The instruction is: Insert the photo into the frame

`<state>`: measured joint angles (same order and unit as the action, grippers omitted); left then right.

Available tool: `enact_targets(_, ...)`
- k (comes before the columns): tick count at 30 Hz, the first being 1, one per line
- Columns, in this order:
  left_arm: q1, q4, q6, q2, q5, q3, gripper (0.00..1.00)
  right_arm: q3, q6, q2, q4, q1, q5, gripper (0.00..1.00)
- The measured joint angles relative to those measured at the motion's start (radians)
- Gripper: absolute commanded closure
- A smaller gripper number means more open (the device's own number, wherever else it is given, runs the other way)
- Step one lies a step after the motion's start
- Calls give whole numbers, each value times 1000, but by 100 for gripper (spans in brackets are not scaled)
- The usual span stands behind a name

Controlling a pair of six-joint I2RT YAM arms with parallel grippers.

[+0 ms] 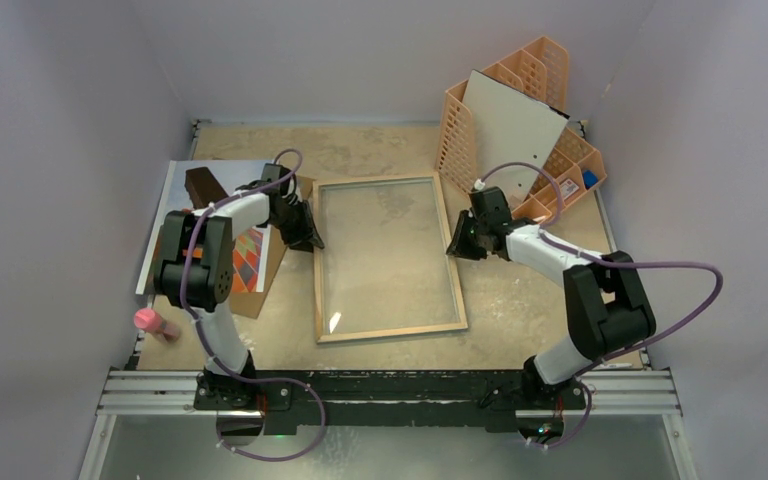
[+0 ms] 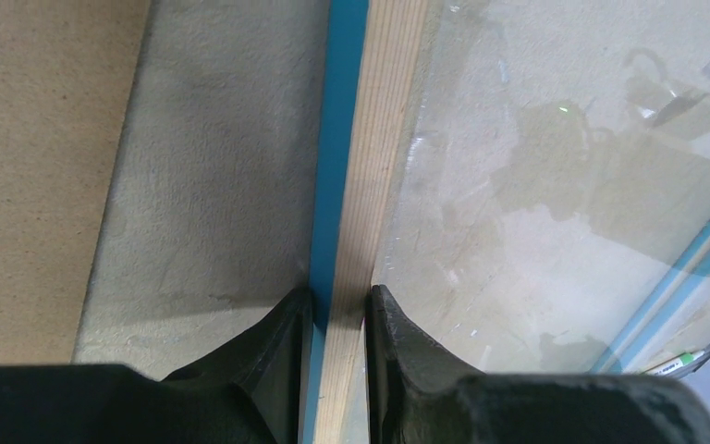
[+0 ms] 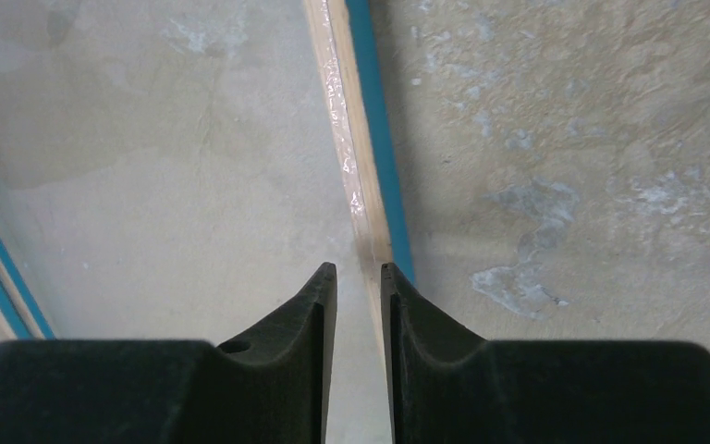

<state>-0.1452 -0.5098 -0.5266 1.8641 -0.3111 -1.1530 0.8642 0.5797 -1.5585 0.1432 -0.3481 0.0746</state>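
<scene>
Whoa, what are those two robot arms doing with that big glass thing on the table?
They are both at the frame, which lies flat in the middle of the table. The left arm's fingers pinch its left rail, and the right arm's fingers are just above its right rail. The colourful photo is not in the frame yet. It lies off to the left, partly under the left arm.

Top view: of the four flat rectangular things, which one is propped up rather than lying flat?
The grey-white board, leaning in the orange rack at the far right; the frame, photo and brown board lie flat.
</scene>
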Motion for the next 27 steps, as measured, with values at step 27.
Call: enact_targets(27,0,19,-3,8,-5,-6,75,40,-19,-7,-6,-5,89,52)
